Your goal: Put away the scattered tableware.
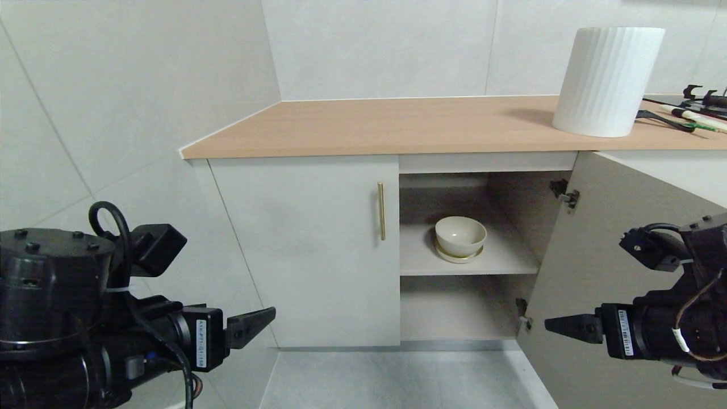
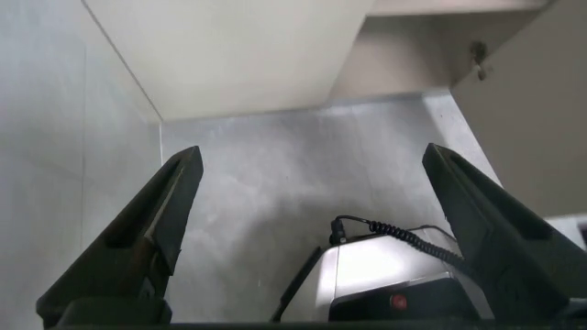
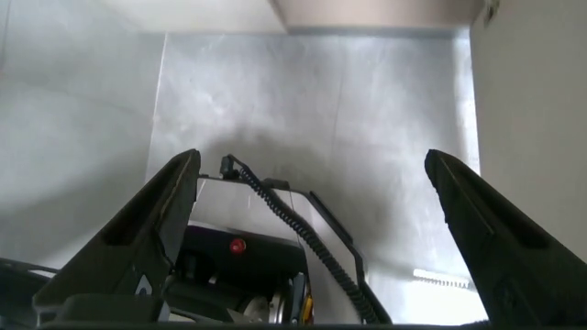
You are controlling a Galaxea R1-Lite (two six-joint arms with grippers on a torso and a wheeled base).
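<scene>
Head view: cabinet (image 1: pixel 352 250) under a wood-top desk (image 1: pixel 397 125), tucked into a tiled corner, grey floor (image 1: pixel 397 380) in front of it
Left door (image 1: pixel 306 250): shut, with a thin gold handle (image 1: pixel 381 211) running up and down near its right edge
Right door (image 1: pixel 590 284): swung wide open toward the robot's right, so you can see inside that half
Bowl (image 1: pixel 460 234): cream coloured, upright, sitting on a plate on the shelf (image 1: pixel 505 258) in the open half, a bit left of the shelf's middle
Plate (image 1: pixel 456 258): small and pale with a goldish edge, right under the bowl, just its rim poking out
Desk stuff: tall white ribbed cylinder (image 1: pixel 608 79) standing near the right end; just past it, some long tools (image 1: pixel 687 116) with dark and pale handles lying at the edge of the picture, can't tell exactly what they are
Left wrist view: left gripper (image 2: pixel 307 183) hangs low over the floor in front of the shut door, close to the side wall; jaws spread wide, not holding anything
Right wrist view: right gripper (image 3: pixel 312 174) also low over the floor, just beside the inner face of the open door; jaws spread wide too, not holding anything
Gap to the bowl: both grippers sit below shelf height and outside the cabinet, well apart from the bowl and plate
</scene>
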